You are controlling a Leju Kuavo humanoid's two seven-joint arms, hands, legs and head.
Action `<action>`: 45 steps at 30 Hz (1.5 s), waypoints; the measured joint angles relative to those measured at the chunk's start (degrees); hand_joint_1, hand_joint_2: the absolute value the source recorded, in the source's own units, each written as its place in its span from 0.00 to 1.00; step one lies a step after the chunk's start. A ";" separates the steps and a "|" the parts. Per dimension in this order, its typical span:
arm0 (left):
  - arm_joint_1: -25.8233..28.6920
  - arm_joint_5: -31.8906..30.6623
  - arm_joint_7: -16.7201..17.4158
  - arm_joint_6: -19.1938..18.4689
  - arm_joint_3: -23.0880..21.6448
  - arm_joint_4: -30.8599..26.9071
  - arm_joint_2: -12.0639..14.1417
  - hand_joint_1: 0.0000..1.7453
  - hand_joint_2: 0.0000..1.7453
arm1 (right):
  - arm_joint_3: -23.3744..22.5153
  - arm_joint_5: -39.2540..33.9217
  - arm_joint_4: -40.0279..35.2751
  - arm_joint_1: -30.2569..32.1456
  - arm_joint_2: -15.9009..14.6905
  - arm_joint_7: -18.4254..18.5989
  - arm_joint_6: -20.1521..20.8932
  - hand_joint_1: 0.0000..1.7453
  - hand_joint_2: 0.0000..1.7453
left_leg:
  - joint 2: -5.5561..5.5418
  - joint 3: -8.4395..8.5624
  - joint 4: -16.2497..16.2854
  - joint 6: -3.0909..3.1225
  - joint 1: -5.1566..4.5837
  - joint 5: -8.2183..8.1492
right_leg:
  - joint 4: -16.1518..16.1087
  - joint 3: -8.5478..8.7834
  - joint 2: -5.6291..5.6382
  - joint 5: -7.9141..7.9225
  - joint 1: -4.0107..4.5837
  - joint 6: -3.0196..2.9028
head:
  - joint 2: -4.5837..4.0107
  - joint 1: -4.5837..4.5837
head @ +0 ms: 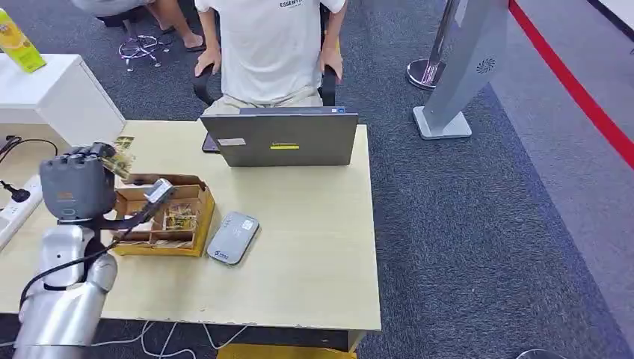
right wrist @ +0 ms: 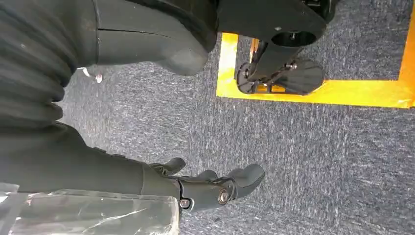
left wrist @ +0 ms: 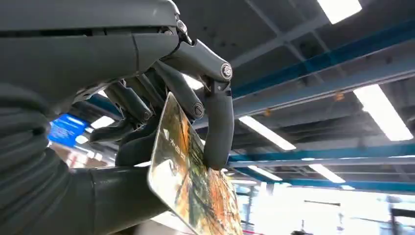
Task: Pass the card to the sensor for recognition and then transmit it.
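My left hand (head: pixel 71 187) is raised above the table's left side, just left of the cardboard box (head: pixel 196 217). It pinches a colourful printed card (head: pixel 119 161) upright between thumb and fingers. The left wrist view shows that card (left wrist: pixel 191 191) close up, clamped by the dark fingers (left wrist: pixel 218 122) against the ceiling lights. The flat grey sensor (head: pixel 233 238) lies on the table right of the box, about two hand widths from the card. My right hand (right wrist: pixel 205 188) hangs over the grey carpet, fingers apart, holding nothing.
The box holds more cards (head: pixel 179 219) in compartments. A grey laptop (head: pixel 280 138) stands at the table's (head: pixel 314 247) far edge, with a seated person (head: pixel 269 45) behind it. A white cabinet (head: pixel 52 97) and power strip (head: pixel 19 206) are at left.
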 joint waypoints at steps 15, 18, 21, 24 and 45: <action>1.24 -1.70 2.73 -1.83 -14.50 -4.56 -8.56 1.00 1.00 | 0.00 0.26 0.13 0.00 0.13 0.37 -0.39 0.00 1.00 | 0.00 -0.01 -0.02 0.00 0.04 0.00 | 0.02 -0.01 0.03 0.00 0.05 0.00 | 0.00 -0.02; 1.17 -2.42 5.50 -7.56 -15.48 -3.63 -9.07 1.00 1.00 | 0.00 0.18 0.15 0.00 0.22 0.37 -0.52 0.00 1.00 | 0.00 0.00 -0.01 0.00 0.04 0.00 | 0.01 -0.02 0.02 0.00 0.04 0.00 | 0.00 -0.02; 0.33 -2.01 9.57 -16.43 -16.88 0.04 -9.57 1.00 1.00 | 0.00 -0.26 0.17 -0.01 0.28 0.39 -0.59 0.00 1.00 | 0.01 -0.01 -0.01 0.02 0.04 0.02 | 0.02 -0.03 0.03 0.01 0.05 0.00 | 0.00 -0.02; -0.70 -1.33 12.24 -19.50 -17.59 3.95 -9.98 1.00 1.00 | 0.00 -0.46 0.17 0.09 0.28 0.59 -0.63 0.00 1.00 | 0.02 0.00 -0.01 0.04 0.04 0.05 | 0.02 -0.03 0.05 0.03 0.05 -0.01 | 0.00 -0.02; -2.65 1.29 16.83 -26.01 -18.57 14.06 -9.94 1.00 1.00 | 0.00 -0.17 0.22 0.12 0.42 1.35 0.20 0.00 1.00 | 0.01 -0.03 -0.02 0.04 0.04 0.05 | 0.03 -0.04 0.04 0.03 0.05 -0.01 | 0.00 -0.02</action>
